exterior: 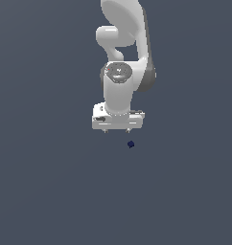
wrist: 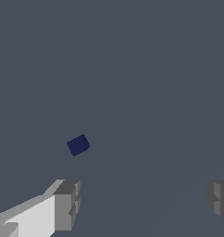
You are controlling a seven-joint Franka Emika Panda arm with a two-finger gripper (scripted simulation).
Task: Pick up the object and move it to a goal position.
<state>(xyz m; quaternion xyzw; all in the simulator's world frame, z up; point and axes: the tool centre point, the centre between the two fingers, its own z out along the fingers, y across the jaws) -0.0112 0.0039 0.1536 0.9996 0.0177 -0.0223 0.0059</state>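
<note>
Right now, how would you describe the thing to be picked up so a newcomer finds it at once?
Find the white robot arm hanging over the plain grey floor. Just below its open gripper, toward the exterior view's right, lies a tiny cube. It is dark navy blue, the only loose item, untouched.

A plain slate-grey bench [exterior: 46, 191] fills the exterior view from twelve to six o'clock. Its surface is uniform and unmarked.

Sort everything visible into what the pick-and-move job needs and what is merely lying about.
Needed for the job:
- tiny dark navy-blue cube
- white robot gripper, fingers spread apart, empty

Lying about:
- nothing; only the plain grey surface
</note>
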